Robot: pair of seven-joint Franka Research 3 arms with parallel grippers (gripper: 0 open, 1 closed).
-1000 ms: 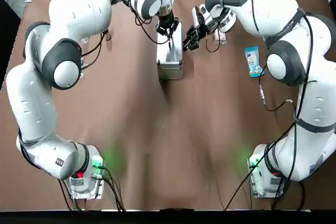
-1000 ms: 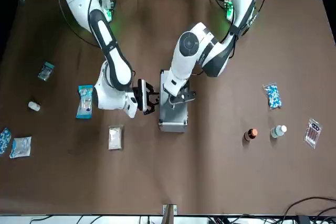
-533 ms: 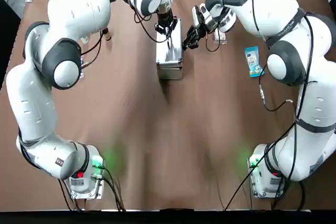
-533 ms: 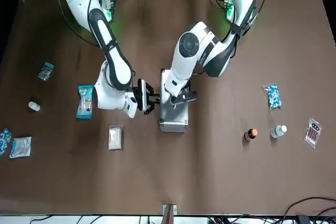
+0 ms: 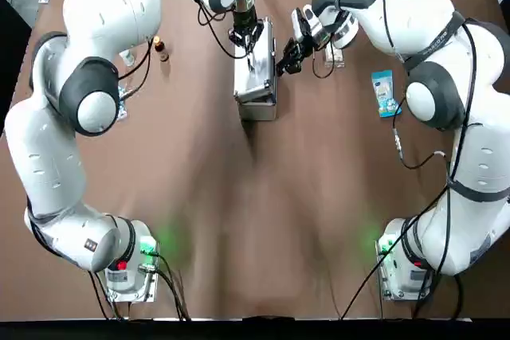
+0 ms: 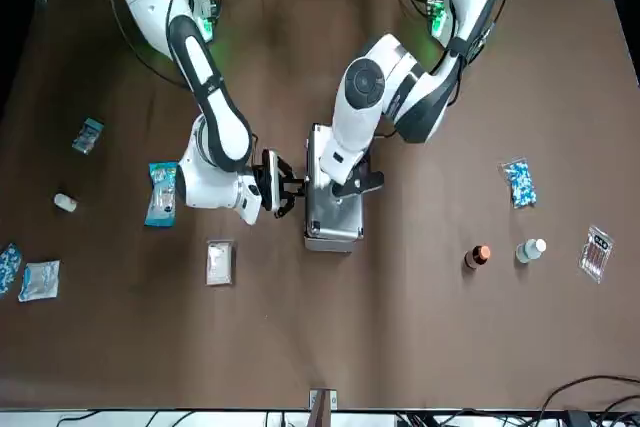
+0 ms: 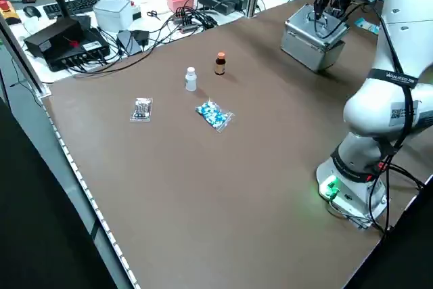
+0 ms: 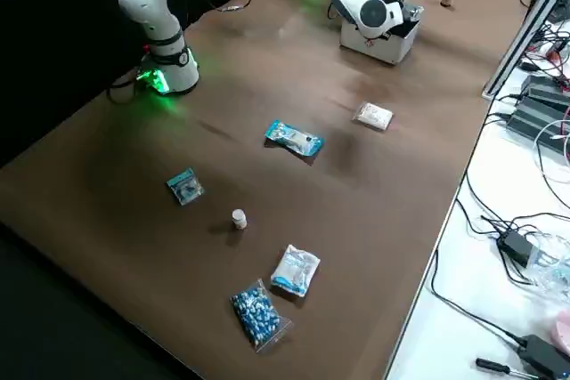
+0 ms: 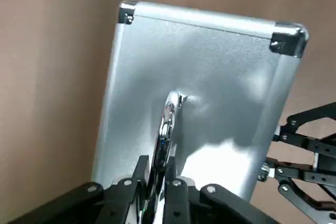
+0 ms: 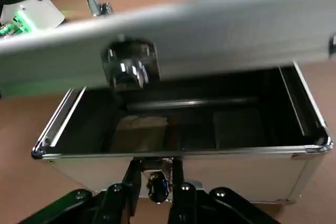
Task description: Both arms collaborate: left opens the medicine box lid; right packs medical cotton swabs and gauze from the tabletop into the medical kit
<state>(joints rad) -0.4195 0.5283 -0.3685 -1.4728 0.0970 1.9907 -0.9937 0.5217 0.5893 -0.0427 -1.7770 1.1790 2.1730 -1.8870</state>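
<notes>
- while the lid [image 10: 173, 30] is part raised, the medicine box [image 5: 255, 77] sits upper centre on the desk [image 5: 255, 220].
- left hand [image 9: 157, 179] clenched on the lid handle [image 9: 169, 124].
- right hand [image 10: 152, 184] beside the box front; grip: cannot tell.
- gauze [image 6: 219, 262], swabs packet [image 6: 162, 192]: unpacked, left of box in front view.

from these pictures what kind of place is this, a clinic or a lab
Most likely a robotics lab, not a clinic. Two arms are bolted to a brown table around an aluminium case, and a side bench beside it holds cables, power bricks and a keyboard.
</notes>
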